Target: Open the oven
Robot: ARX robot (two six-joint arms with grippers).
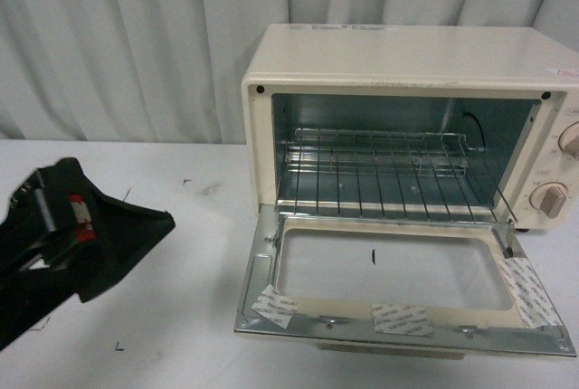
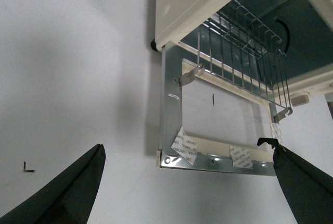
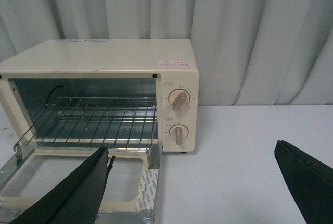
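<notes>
The cream-white oven [image 1: 407, 59] stands on the white table at the right. Its glass door [image 1: 398, 276] lies dropped flat toward me, so the wire rack [image 1: 380, 172] and the inside show. Two round knobs [image 1: 554, 172] sit on its right side. My left gripper [image 1: 99, 226] is open and empty, left of the door and apart from it. In the left wrist view the gripper [image 2: 190, 182] hangs open above the door's front edge [image 2: 218, 161]. In the right wrist view my right gripper [image 3: 192, 187] is open and empty, near the door's corner [image 3: 148, 187] and the oven [image 3: 104, 57].
A grey curtain [image 1: 136, 36] hangs behind the table. Small black marks [image 1: 119, 346] dot the white tabletop [image 1: 199, 226]. White tape patches [image 1: 403, 318] stick to the door's frame.
</notes>
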